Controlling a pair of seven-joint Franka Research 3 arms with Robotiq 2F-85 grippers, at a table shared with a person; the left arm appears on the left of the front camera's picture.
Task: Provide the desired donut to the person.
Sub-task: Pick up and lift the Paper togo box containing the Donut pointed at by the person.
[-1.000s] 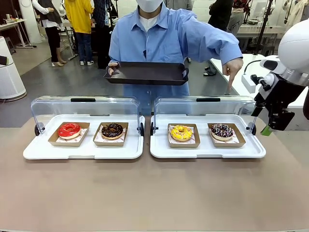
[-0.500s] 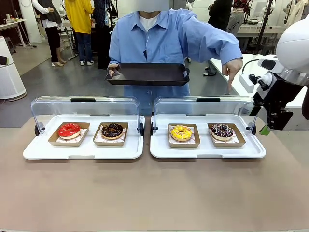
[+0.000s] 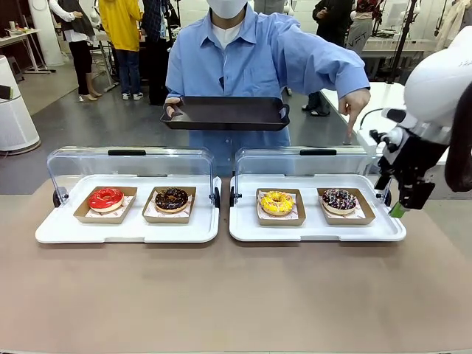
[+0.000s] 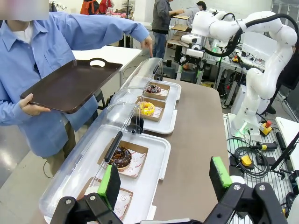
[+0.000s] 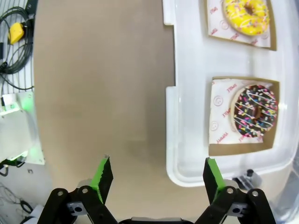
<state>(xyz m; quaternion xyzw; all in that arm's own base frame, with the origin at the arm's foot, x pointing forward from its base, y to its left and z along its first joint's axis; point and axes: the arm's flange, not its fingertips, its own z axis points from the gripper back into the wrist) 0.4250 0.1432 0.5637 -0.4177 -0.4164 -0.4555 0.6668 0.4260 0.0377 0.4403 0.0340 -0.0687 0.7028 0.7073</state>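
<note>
The surface (image 3: 236,295) is carrying two white cases side by side, lids tipped back toward the person (image 3: 251,66). The person is standing at the far side, holding a black tray (image 3: 225,112) level in one hand and pointing down with the other hand (image 3: 357,102) over the right case (image 3: 310,230). The finger is hanging behind the raised lid, so its aim is hard to judge, but it appears to be picking out the sprinkled donut (image 3: 339,199). That donut is sitting in a card boat (image 3: 346,218) at the right case's outer end, beside the yellow donut (image 3: 277,201); the left case (image 3: 125,230) is holding the red donut (image 3: 105,198) and the chocolate donut (image 3: 171,198). The sprinkled one is showing a dark glaze, white drizzle and coloured specks, its ring whole. The right pincer (image 5: 158,179) is hovering over bare surface just beside that case's edge, jaws spread wide and gripping nothing. The left pincer (image 4: 164,179) is hanging near the left case's end, likewise gaping and empty. The approach looks to be the step in hand, with all four donuts lying in their boats. The next move is probably calling for the right pincer to cross the rim, centre over the sprinkled donut's boat, descend and close gently, since the glaze is likely soft, before carrying it to the tray.
</note>
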